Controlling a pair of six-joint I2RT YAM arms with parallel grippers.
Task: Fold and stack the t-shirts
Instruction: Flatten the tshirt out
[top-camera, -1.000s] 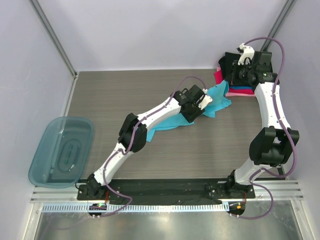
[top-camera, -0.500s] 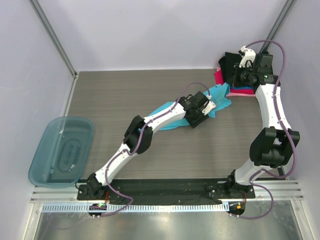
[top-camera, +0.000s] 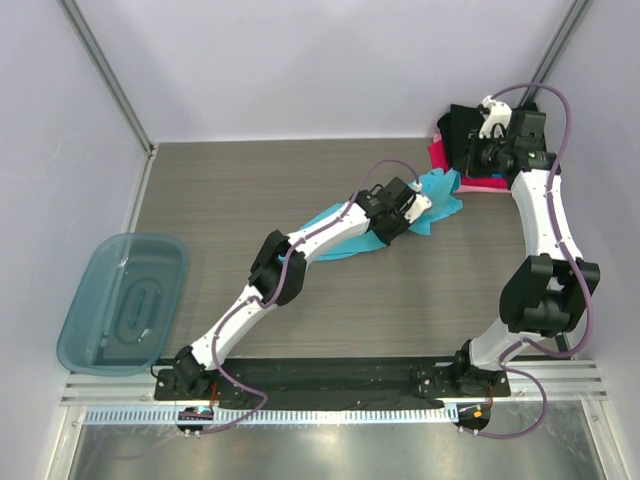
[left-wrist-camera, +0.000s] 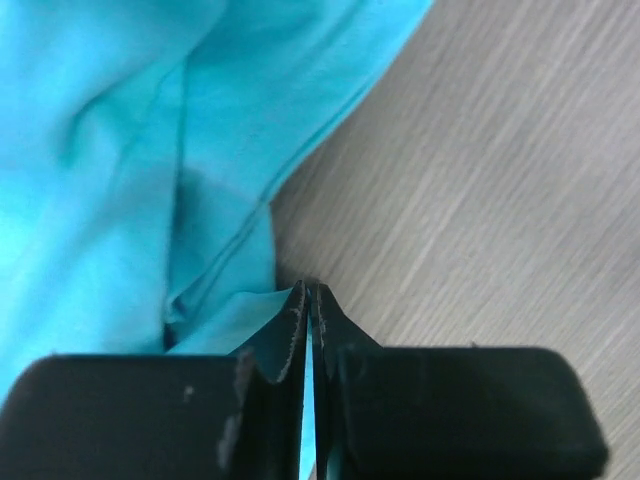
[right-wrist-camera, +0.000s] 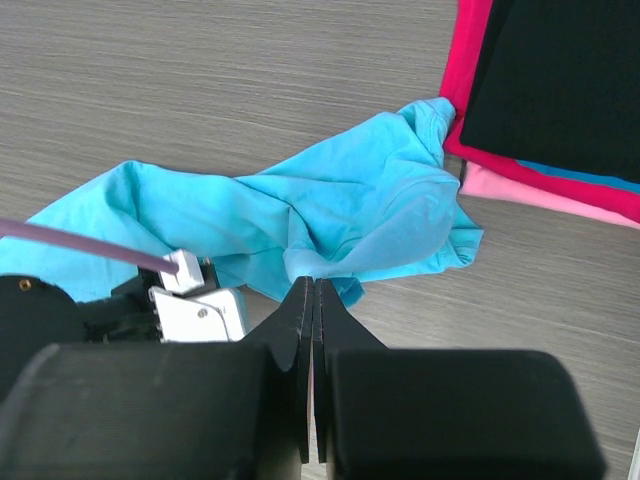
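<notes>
A bright turquoise t-shirt (top-camera: 443, 192) lies crumpled across the middle of the table, one end reaching the stack at the back right. My left gripper (top-camera: 392, 228) sits low on it and is shut on a fold of the turquoise cloth (left-wrist-camera: 120, 150), which shows between its jaws (left-wrist-camera: 310, 287). The stack holds a black t-shirt (right-wrist-camera: 560, 80) on top, then a magenta one (right-wrist-camera: 470, 60), a blue edge (right-wrist-camera: 580, 172) and a pale pink one (right-wrist-camera: 540, 195). My right gripper (right-wrist-camera: 315, 283) hovers shut and holds nothing, high near the stack (top-camera: 438, 152).
A translucent blue-grey plastic bin (top-camera: 122, 303) stands at the left edge of the table. White walls close off the back and both sides. The left arm stretches diagonally across the wooden table top (top-camera: 250, 190).
My left gripper was open over the turquoise t-shirt and has shut on its cloth, after reaching a little farther to the right. The right arm has barely moved.
</notes>
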